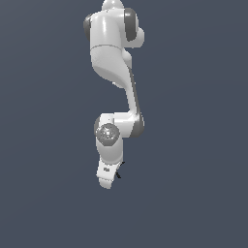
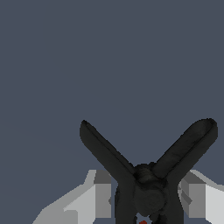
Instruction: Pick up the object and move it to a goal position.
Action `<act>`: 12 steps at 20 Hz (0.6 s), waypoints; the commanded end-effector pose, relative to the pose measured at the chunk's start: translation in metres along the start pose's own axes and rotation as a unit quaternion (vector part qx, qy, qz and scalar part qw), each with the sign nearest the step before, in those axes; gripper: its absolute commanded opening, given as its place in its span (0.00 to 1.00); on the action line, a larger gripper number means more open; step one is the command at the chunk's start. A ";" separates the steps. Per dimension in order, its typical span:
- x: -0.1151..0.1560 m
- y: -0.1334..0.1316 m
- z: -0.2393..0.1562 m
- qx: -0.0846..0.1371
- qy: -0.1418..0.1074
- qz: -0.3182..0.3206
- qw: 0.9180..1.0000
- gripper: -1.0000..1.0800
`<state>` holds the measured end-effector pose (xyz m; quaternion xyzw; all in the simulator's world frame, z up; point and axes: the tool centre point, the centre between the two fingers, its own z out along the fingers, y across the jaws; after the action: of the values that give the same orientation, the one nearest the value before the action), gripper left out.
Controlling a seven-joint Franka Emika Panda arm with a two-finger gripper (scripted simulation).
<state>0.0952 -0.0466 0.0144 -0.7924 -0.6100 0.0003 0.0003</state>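
The object [image 2: 146, 188] is a small black thing with two thin prongs splayed in a V and a red spot at its lower end. In the wrist view it sits between my two pale fingers [image 2: 103, 194], which press against its body from both sides. My gripper [image 2: 146, 199] is shut on it. In the exterior view the gripper [image 1: 107, 178] hangs at the low end of the white arm, pointing down. Only a sliver of the black object [image 1: 119, 170] shows beside it, on the exterior view's right. No goal marker shows in either view.
The white arm [image 1: 114, 53] reaches down from the top of the exterior view. A plain dark grey-blue ground [image 1: 193, 145] fills everything else in both views, with no other objects or edges to be seen.
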 end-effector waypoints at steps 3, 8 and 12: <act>0.000 -0.001 -0.008 0.000 0.000 0.000 1.000 0.00; -0.001 -0.005 -0.030 0.000 0.000 0.000 1.000 0.00; -0.003 -0.009 -0.058 0.000 -0.001 0.000 1.000 0.00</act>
<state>0.0872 -0.0466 0.0608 -0.7923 -0.6102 0.0011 0.0003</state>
